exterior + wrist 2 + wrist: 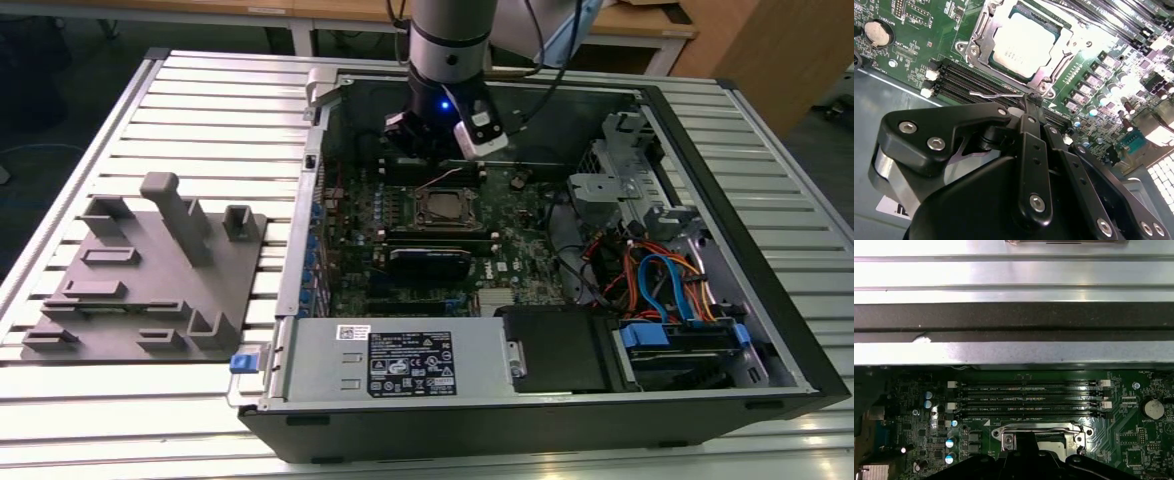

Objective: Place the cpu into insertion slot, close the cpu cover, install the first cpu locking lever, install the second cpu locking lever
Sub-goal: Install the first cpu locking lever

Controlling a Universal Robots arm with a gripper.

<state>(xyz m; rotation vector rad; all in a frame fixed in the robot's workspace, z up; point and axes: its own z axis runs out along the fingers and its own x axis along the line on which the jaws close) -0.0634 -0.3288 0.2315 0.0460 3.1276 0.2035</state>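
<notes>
Black claw (1033,102) pressed together, pinching the thin silver wire locking lever (991,93) above the black memory slots (961,75). I see the small silver-topped square cpu (1023,45) seated under the thin silver windowed cover plate (1061,50).

The open black computer case (534,435) on the ribbed grey metal table (200,100) is being taken in whole in the exterior view, from high up and well back, angled downward. In both wrist views the green motherboard (919,30) is being looked at from close by, past the black metal gripper (1031,102). The square, silver-rimmed insertion slot (981,50) is being shared by all three views, the long black memory slots (1029,400) by both wrist views.
</notes>
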